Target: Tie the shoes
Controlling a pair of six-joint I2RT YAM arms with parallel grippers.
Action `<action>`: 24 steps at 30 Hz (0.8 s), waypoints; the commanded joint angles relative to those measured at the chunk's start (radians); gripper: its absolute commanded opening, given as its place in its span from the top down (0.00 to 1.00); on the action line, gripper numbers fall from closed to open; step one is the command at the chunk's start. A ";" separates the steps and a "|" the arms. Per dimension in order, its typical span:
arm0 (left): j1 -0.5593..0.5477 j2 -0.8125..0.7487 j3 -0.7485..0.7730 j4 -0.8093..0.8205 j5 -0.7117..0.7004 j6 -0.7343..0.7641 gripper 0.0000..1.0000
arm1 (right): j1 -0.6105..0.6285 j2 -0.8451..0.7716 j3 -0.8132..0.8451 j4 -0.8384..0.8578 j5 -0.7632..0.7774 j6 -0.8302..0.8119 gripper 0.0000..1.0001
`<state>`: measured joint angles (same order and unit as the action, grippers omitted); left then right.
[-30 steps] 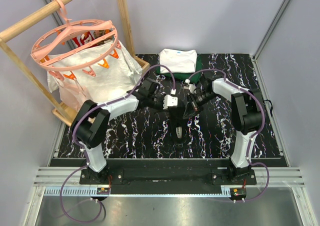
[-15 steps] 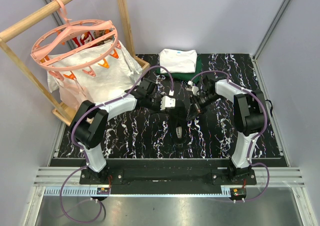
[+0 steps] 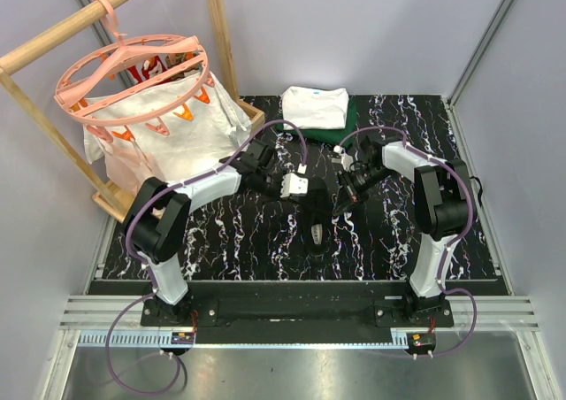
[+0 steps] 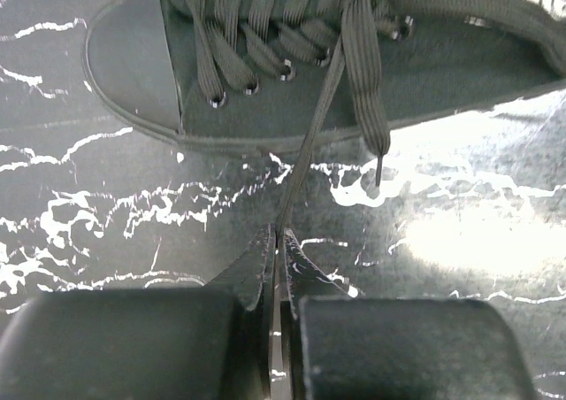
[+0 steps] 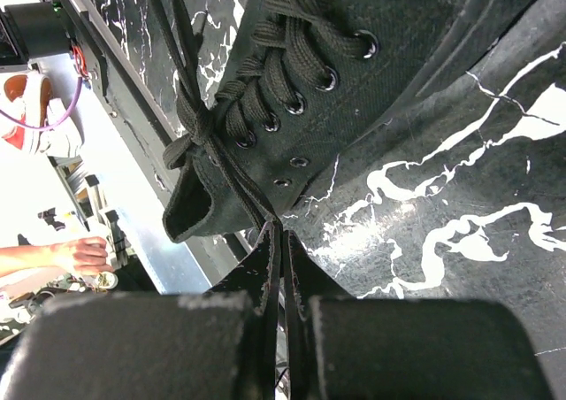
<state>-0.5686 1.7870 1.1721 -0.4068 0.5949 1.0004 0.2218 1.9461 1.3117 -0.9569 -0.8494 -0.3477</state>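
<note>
The small black lace-up sneaker (image 3: 316, 225) lies on the black marbled table (image 3: 239, 232) between my two arms, its pale grey patch toward the near edge. In the left wrist view the sneaker (image 4: 292, 73) fills the top. A thin lace (image 4: 305, 161) runs taut from the knot down into my left gripper (image 4: 279, 234), which is shut on it. A second lace end (image 4: 370, 108) hangs loose over the sneaker's side. In the right wrist view, lace strands (image 5: 239, 188) lead from the knot on the sneaker (image 5: 354, 81) into my right gripper (image 5: 282, 225), shut on them.
Folded white and dark green clothes (image 3: 315, 108) lie at the table's back edge. A pink round clip hanger (image 3: 133, 77) with white cloth (image 3: 181, 148) hangs from a wooden frame (image 3: 221, 37) at the back left. Grey walls close in both sides.
Both grippers have drawn apart from over the sneaker, the left one leftward and the right one rightward, each with its lace still pinched. The sneaker has stayed in place.
</note>
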 commanded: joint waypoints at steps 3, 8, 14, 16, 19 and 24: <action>0.039 0.005 0.043 -0.029 -0.075 0.052 1.00 | -0.024 -0.036 -0.025 -0.039 0.073 -0.045 1.00; 0.039 0.009 0.047 -0.035 -0.073 0.067 1.00 | -0.025 -0.001 0.009 -0.039 0.036 -0.028 1.00; 0.038 0.008 0.046 -0.035 -0.055 0.089 1.00 | -0.025 0.010 0.035 -0.045 0.035 -0.034 1.00; 0.038 0.011 0.050 -0.035 -0.061 0.086 1.00 | -0.027 0.005 0.031 -0.045 0.036 -0.037 1.00; 0.041 0.015 0.049 -0.038 -0.078 0.092 1.00 | -0.025 0.002 0.021 -0.051 0.052 -0.046 1.00; 0.052 0.011 0.037 -0.046 -0.076 0.109 1.00 | -0.029 -0.003 0.003 -0.048 0.066 -0.054 1.00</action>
<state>-0.5560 1.7927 1.1843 -0.4328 0.5934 1.0748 0.2131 1.9499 1.3186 -0.9684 -0.8486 -0.3679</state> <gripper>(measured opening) 0.008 0.011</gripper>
